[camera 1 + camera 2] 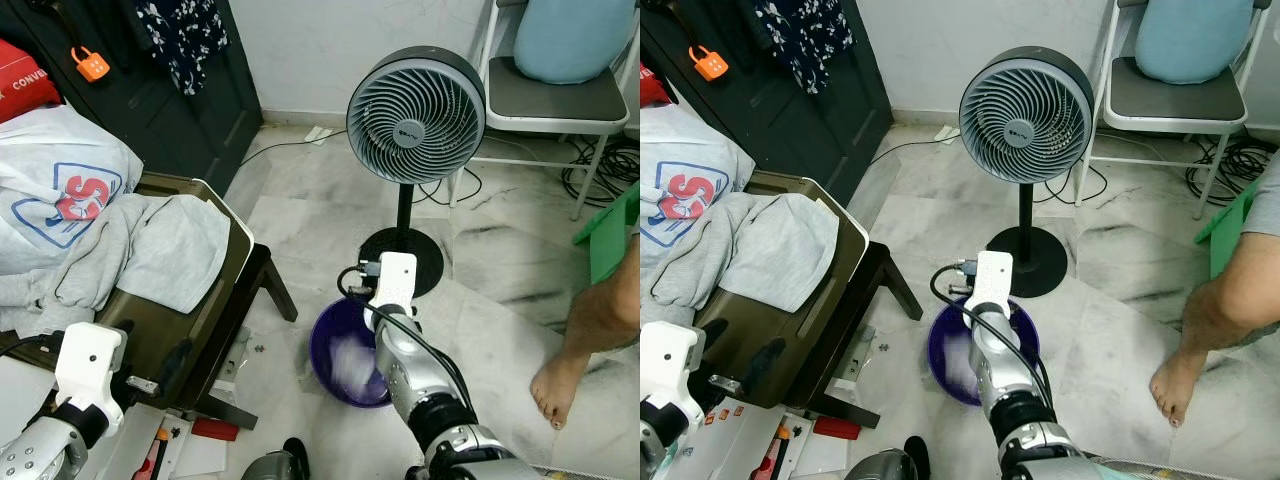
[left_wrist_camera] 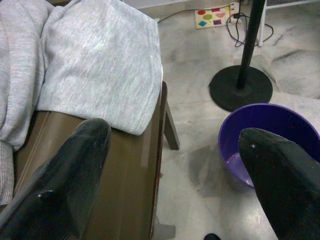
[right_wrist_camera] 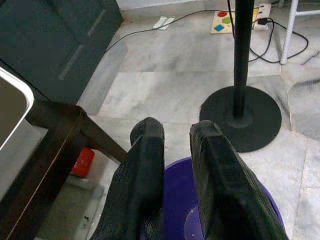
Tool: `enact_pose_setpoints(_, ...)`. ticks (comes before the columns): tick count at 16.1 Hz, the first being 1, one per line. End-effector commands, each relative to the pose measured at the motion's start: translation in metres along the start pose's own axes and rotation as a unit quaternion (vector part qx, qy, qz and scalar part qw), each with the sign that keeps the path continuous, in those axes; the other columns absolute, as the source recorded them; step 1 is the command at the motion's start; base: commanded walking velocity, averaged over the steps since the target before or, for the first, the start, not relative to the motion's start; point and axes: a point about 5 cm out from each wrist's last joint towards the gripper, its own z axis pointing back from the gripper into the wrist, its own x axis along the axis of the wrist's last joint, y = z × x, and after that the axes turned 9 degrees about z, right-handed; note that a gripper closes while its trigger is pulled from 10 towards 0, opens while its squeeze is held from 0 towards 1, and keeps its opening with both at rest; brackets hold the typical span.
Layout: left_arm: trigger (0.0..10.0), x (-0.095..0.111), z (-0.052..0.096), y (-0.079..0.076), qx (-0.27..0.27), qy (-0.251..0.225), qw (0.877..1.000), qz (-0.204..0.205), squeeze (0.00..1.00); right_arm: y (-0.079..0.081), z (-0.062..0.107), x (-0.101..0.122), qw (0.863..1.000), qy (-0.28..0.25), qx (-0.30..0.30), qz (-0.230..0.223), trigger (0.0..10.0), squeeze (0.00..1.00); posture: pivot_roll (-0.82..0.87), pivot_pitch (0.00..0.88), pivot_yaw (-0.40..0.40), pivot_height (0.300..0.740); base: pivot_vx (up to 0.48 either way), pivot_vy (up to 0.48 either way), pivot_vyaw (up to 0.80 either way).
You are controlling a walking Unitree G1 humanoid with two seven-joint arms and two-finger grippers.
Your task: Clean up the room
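Marble floor holds a round purple plastic basin point(image 1: 352, 352); the right gripper point(image 3: 176, 150) (fingers nearly together, empty) should lift clear, while the wide-open left gripper point(image 2: 175, 155) points to the right of the grey sweatshirt point(image 1: 150, 245).

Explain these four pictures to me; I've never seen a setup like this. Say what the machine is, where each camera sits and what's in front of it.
A humanoid robot is tidying a room. Two pictures come from its head cameras, looking down; two come from cameras on its wrists.

The right gripper hangs over a purple bucket on the floor, fingers nearly closed with nothing visibly between them. The left gripper is open, near a brown table draped with grey clothes.

A fan stands behind the bucket. A person's leg is on the right.
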Motion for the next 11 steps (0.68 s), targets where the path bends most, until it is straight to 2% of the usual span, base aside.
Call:
enact_pose_setpoints(1, 10.0, -0.004, 0.002, 0.003, 0.009, 0.012, 1.000, 0.001, 0.00, 0.019, 0.005, -0.004, 1.000, 0.006, 0.022, -0.014, 10.0, 1.00, 0.07, 0.201, 0.168, 0.740, 0.000, 0.000, 0.00)
enact_pose_setpoints(8, 10.0, -0.005, -0.005, 0.003, 0.013, 0.004, 1.000, 0.003, 0.00, 0.017, 0.004, 0.000, 0.999, -0.003, 0.027, -0.017, 10.0, 1.00, 0.06, 0.172, 0.153, 0.740, 0.000, 0.000, 0.00)
enact_pose_setpoints(11, 10.0, -0.003, -0.018, -0.004, 0.005, -0.012, 1.000, 0.019, 0.00, 0.013, 0.005, 0.007, 0.999, -0.026, 0.043, -0.008, 10.0, 1.00, 0.02, 0.123, 0.127, 0.740, 0.000, 0.000, 0.00)
